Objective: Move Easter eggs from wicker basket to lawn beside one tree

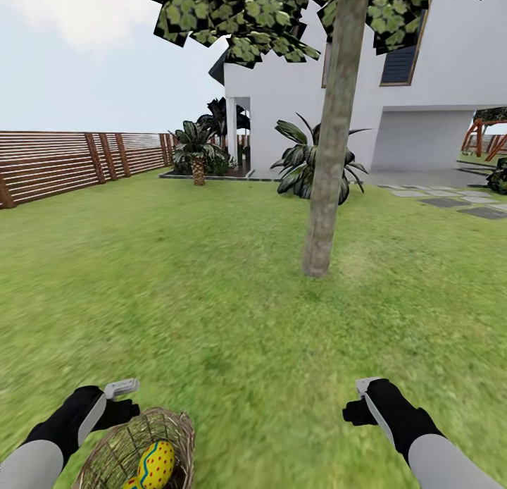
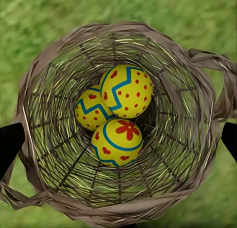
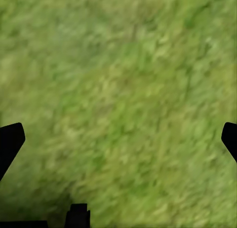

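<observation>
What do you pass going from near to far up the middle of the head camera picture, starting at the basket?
Wicker basket holding eggs → open lawn → tree trunk → spiky plant → white house.

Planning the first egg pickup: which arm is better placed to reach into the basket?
The left. Its gripper hangs open directly over the wicker basket, fingers either side of the rim, all three Easter eggs in sight below. The right gripper looks down on bare lawn, away from the basket.
</observation>
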### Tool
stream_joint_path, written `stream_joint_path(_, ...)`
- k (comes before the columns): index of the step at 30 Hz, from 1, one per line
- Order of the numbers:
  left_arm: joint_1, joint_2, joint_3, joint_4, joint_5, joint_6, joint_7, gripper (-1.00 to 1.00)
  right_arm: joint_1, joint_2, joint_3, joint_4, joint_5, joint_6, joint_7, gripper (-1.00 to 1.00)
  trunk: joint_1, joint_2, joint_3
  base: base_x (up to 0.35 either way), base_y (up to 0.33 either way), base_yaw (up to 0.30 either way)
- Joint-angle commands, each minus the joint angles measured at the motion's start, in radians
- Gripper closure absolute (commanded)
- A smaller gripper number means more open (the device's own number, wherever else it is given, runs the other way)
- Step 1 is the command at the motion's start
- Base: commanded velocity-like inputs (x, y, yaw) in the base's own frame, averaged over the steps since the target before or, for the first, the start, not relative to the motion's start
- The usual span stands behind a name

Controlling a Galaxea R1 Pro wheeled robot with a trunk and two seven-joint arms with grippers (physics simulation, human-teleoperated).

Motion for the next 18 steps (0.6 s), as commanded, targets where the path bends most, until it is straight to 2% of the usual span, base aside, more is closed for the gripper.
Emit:
stream_joint_path(1, 0.0, -0.002, 0.004, -0.001, 0.001, 0.006, -0.003, -1.0, -0.001, -0.002, 0.004, -0.002, 0.009, 0.005, 0.009, -1.0, 0.0, -0.001, -0.001, 0.0, 0.0, 0.0)
stream_joint_path(6, 0.0, -0.014, 0.004, -0.001, 0.001, 0.006, -0.001, -1.0, -0.001, -0.002, 0.005, -0.002, 0.009, 0.005, 0.008, -1.0, 0.0, -0.001, -0.001, 0.038, 0.0, 0.0)
stream_joint_path(12, 0.0, -0.017, 0.005, -0.001, 0.0, 0.004, -0.002, -1.0, -0.001, -0.002, 0.004, -0.002, 0.009, 0.005, 0.008, -1.0, 0.0, -0.001, -0.001, 0.216, 0.0, 0.0)
stream_joint_path(18, 0.0, -0.018, 0.004, -0.001, 0.001, 0.003, -0.001, -1.0, -0.001, 0.0, 0.005, -0.001, 0.009, 0.005, 0.007, -1.0, 0.0, -0.001, -0.001, 0.016, 0.0, 0.0)
